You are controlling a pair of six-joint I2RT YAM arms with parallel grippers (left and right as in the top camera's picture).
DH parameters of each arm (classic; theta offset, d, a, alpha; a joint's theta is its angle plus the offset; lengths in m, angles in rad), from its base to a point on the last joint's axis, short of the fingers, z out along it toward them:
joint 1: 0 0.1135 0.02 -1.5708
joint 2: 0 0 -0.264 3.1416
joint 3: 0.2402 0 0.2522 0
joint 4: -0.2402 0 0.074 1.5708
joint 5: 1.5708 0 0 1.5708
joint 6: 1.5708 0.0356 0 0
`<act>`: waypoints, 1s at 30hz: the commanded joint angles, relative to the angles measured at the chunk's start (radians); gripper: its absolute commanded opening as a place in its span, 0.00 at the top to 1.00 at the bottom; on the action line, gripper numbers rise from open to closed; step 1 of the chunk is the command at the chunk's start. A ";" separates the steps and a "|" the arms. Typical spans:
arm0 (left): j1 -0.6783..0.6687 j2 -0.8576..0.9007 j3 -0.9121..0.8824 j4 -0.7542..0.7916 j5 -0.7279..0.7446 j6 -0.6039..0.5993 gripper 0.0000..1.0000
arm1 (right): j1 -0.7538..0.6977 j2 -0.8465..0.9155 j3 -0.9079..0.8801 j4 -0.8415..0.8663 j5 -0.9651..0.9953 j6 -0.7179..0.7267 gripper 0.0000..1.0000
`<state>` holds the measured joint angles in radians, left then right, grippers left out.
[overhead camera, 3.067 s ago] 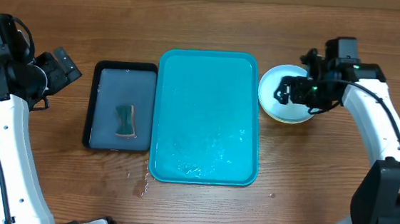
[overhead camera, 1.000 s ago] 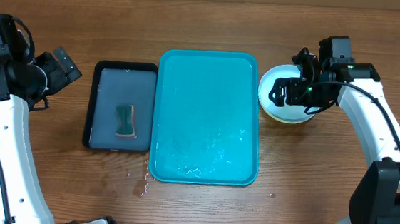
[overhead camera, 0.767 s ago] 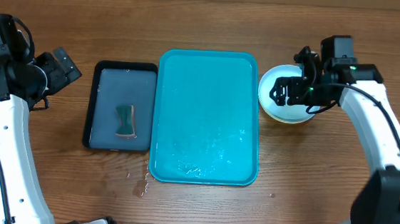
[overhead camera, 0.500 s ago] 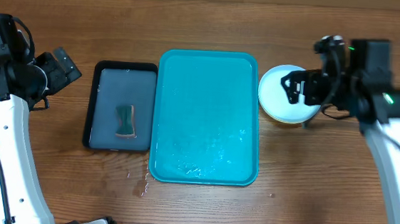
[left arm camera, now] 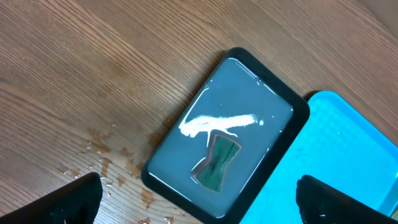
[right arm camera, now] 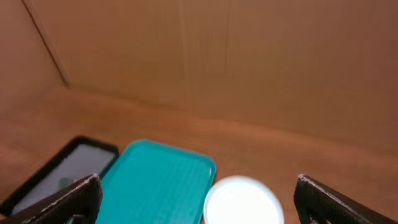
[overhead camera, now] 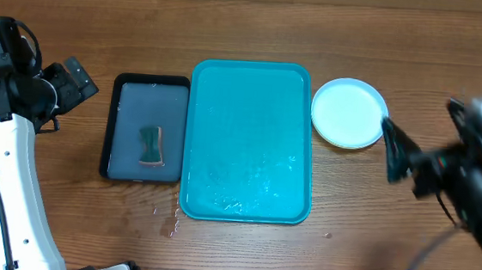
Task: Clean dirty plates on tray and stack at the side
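Wide-open jaws on left gripper [overhead camera: 74, 83] and right gripper [overhead camera: 399, 152], both holding and touching nothing. Just right of the turquoise tray [overhead camera: 251, 110], on the wood-grain table [overhead camera: 258, 33]: round shallow plates [overhead camera: 349, 113], only the pale top one visible, count unclear. One glossy, wet, rimmed plastic rectangle. Beside it, one dark tray [overhead camera: 130, 126] with one green sponge [overhead camera: 150, 145].

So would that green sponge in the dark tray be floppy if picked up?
Probably soft: the sponge looks pinched at its middle. It lies in the wet dark tray, so likely soggy, dripping, somewhat slippery.
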<state>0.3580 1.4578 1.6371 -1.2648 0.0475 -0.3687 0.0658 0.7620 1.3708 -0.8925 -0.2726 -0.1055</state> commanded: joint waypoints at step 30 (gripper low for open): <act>0.002 -0.005 0.014 0.001 -0.006 -0.021 0.00 | -0.081 -0.760 -0.877 0.609 0.024 0.000 0.01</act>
<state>0.3580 1.4578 1.6371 -1.2648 0.0475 -0.3687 0.0032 0.0463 0.5713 -0.3462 -0.2558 -0.1051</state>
